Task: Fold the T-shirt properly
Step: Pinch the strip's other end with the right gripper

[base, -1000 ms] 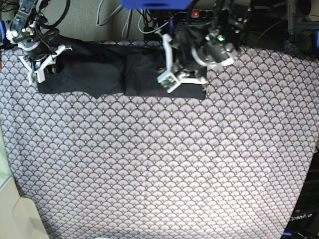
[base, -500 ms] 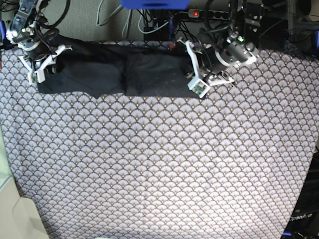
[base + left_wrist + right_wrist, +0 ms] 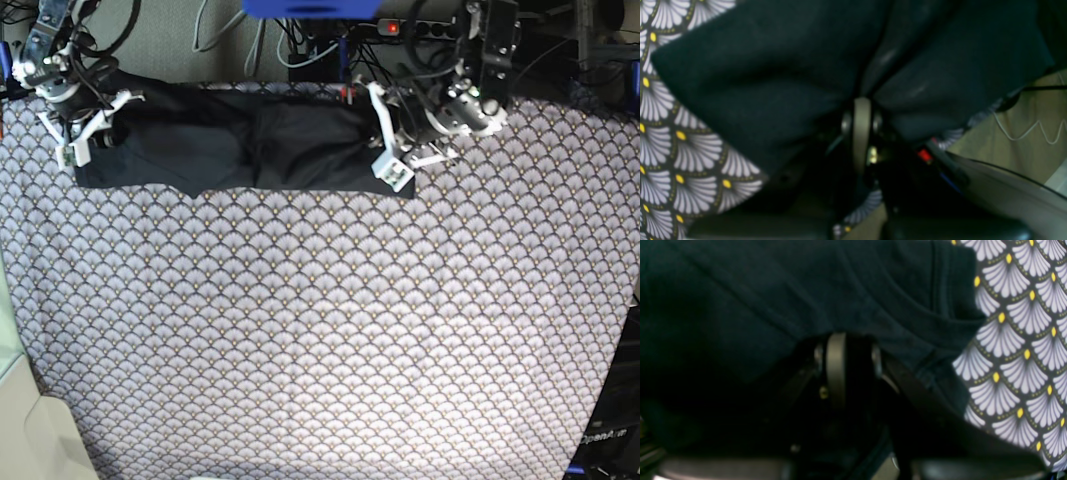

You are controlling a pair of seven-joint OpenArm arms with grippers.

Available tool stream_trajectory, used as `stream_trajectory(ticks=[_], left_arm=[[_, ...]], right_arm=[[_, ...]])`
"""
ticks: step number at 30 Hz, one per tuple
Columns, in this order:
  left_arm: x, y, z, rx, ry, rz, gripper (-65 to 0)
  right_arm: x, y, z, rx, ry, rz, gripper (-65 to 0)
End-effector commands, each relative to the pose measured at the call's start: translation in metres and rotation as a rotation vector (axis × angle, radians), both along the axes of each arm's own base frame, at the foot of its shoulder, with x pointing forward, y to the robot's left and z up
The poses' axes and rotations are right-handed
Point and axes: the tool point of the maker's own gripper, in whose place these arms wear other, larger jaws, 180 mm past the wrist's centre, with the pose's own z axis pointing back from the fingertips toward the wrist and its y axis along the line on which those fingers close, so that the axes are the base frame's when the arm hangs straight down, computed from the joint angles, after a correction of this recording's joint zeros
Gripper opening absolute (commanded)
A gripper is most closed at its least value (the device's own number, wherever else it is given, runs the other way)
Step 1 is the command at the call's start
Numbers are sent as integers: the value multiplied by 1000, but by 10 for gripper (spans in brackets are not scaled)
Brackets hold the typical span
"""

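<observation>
So your T-shirt (image 3: 235, 150) is sitting as a long dark band along the far edge of the tabletop (image 3: 320, 330), already folded lengthwise by the look of it. Your left tool (image 3: 390, 165) is pinched shut on the end of the shirt on its side; the wrist view shows fabric bunched right into the closed tips. Your right tool (image 3: 85, 135) is at the opposite end with its jaws partly closed and cloth over them, so I'd say it's gripping the shirt too.

Stuff I'd watch for: if you only grabbed the top layer, the fold peels apart when you lift. Pull the two ends unevenly and the band twists. Also, it's close to the back edge, so a sloppy drag could dump it off the tabletop.
</observation>
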Motion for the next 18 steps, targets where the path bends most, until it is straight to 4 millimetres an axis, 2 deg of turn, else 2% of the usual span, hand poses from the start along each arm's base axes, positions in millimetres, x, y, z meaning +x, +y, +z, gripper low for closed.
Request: stream_trajectory(ticks=[1, 8, 11, 15, 16, 18], left_arm=[[5, -3, 6, -5, -23, -1, -645], [5, -5, 7, -9, -26, -3, -645], [4, -4, 5, -9, -20, -3, -645], [4, -4, 5, -8, -18, -1, -645], [4, -4, 5, -8, -18, -1, -645], [4, -4, 5, -8, -18, -1, -645]], right_arm=[[3, -4, 7, -15, -17, 8, -558], [-1, -12, 1, -95, 32, 26, -545], [-1, -8, 1, -105, 30, 25, -468], [8, -8, 20, -136, -22, 39, -306], [10, -8, 25, -144, -33, 43, -280], [11, -7, 28, -150, -40, 45, -275]])
